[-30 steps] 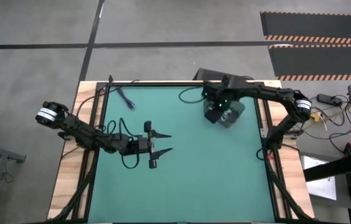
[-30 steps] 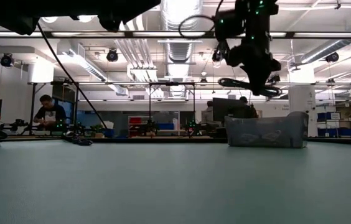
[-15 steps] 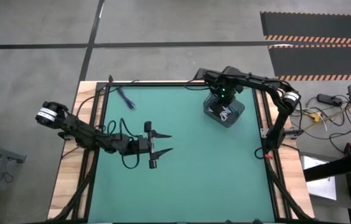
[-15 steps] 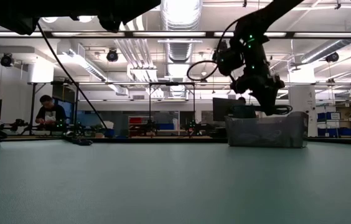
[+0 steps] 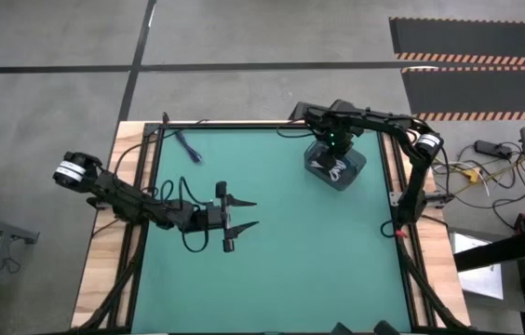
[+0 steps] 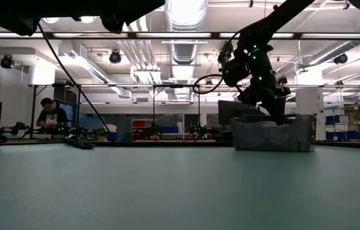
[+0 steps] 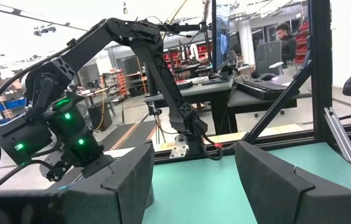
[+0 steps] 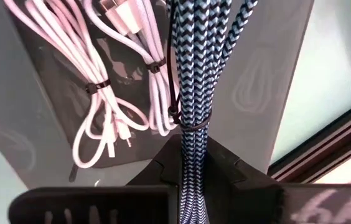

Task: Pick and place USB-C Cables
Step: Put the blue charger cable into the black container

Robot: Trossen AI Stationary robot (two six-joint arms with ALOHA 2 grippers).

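Note:
My right gripper [image 8: 194, 149] is shut on a braided teal cable bundle [image 8: 195, 56] and stands over the grey bin [image 5: 356, 164] near the table's far right; in the low view the gripper [image 6: 273, 112] dips to the bin's rim [image 6: 295, 119]. Two white cable bundles [image 8: 101, 118] [image 8: 157, 87] lie on the bin's floor. A dark blue cable [image 5: 186, 146] lies flat on the mat near the far left corner. My left gripper [image 5: 244, 213] hovers open over the mat's left middle, holding nothing. My right gripper pinches the teal bundle between its two fingers just behind the dark tie [image 8: 191, 124] that binds the strands. The fingers come from above, pointing down. The bundle hangs below them into the bin, over the white bundles; whether its lower end rests on the floor is hidden.
Black robot wiring loops on the mat beside the left arm [image 5: 193, 237]. Wooden borders and black rails [image 5: 141, 186] frame the green mat [image 5: 290, 261]. A person [image 6: 51, 116] sits at a bench in the room beyond the far edge.
My right gripper has come down from high above the bin to its rim, shifting a little toward the far edge, still shut on the teal bundle. The bundle, which hung in the air above the bin, now hangs inside it.

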